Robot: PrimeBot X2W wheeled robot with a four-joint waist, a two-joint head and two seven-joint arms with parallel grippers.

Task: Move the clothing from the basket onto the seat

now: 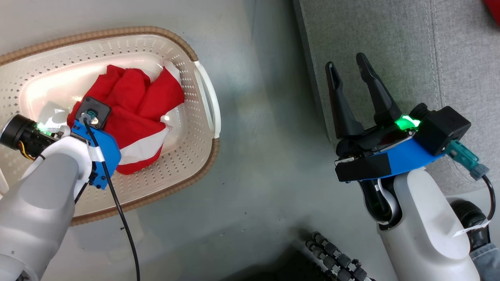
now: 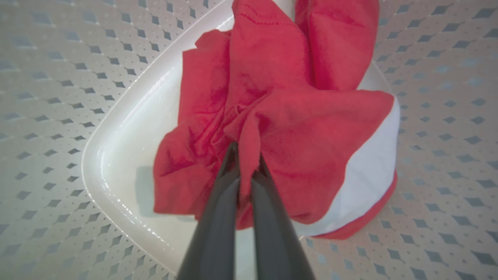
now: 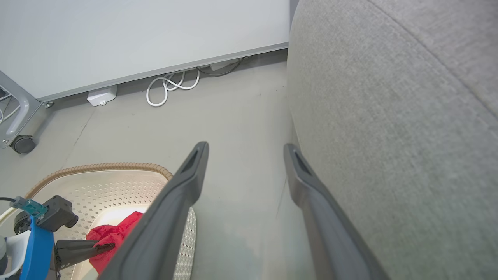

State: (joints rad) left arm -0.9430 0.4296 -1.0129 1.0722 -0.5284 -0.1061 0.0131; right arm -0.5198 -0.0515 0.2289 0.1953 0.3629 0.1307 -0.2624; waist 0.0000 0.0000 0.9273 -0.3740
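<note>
Left jaws pinched on red clothing, inside basket, right jaws apart

A test room dressed as a living space: a grey fabric sofa at two o'clock from the robot and a cream laundry basket of red clothing at ten o'clock stand on a bare, smooth grey floor. At twelve o'clock, a coiled white cable and a small white box lie along a plain pale wall panel, beside a castered metal frame.
</note>
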